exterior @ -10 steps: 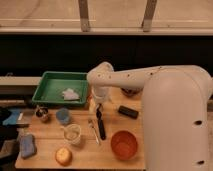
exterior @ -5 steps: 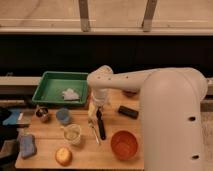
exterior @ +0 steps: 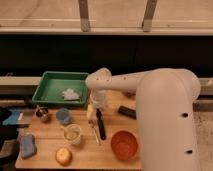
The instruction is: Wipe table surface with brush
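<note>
The table surface is a light tan wooden top in the lower left. The brush lies on it near the middle, black handle pointing roughly towards the front. My gripper hangs from the white arm's wrist, directly over the brush's far end and close to or touching it. It does not hold the brush. A thin silver spoon lies just left of the brush.
A green tray holding a white crumpled item sits at the back left. A black block and an orange bowl are on the right. A cup, blue cup, blue sponge and orange fruit are on the left.
The wrist and gripper have come down slightly towards the brush's far end. The objects on the table have not moved.
</note>
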`<action>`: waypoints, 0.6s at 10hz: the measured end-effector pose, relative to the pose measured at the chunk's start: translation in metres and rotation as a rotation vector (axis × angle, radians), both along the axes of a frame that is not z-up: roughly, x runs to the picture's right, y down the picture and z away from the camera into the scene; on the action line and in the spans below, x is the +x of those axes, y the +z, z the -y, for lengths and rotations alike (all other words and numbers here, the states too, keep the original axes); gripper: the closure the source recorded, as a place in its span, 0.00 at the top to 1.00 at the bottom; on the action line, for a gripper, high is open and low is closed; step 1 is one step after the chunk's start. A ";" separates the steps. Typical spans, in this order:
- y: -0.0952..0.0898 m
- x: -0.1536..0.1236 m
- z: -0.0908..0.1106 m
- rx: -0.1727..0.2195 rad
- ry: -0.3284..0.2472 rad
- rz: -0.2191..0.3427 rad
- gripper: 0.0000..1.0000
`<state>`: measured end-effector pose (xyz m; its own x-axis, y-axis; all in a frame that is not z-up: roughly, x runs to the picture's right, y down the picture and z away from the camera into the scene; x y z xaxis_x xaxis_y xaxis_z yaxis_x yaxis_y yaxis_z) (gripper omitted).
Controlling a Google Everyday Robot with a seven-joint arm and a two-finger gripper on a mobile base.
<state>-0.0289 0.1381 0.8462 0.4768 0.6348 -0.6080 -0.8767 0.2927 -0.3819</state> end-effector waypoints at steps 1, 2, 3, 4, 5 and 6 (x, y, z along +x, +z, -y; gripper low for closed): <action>0.001 -0.001 0.002 0.002 0.003 0.000 0.80; 0.004 0.000 0.004 0.005 0.006 -0.004 0.80; 0.007 0.000 0.007 0.008 0.008 -0.007 0.80; 0.009 0.000 0.009 0.010 0.009 -0.009 0.80; 0.010 0.000 0.009 0.009 0.009 -0.012 0.80; 0.011 0.001 0.008 0.005 0.010 -0.014 0.80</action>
<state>-0.0278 0.1304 0.8574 0.4615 0.6428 -0.6115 -0.8850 0.2855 -0.3678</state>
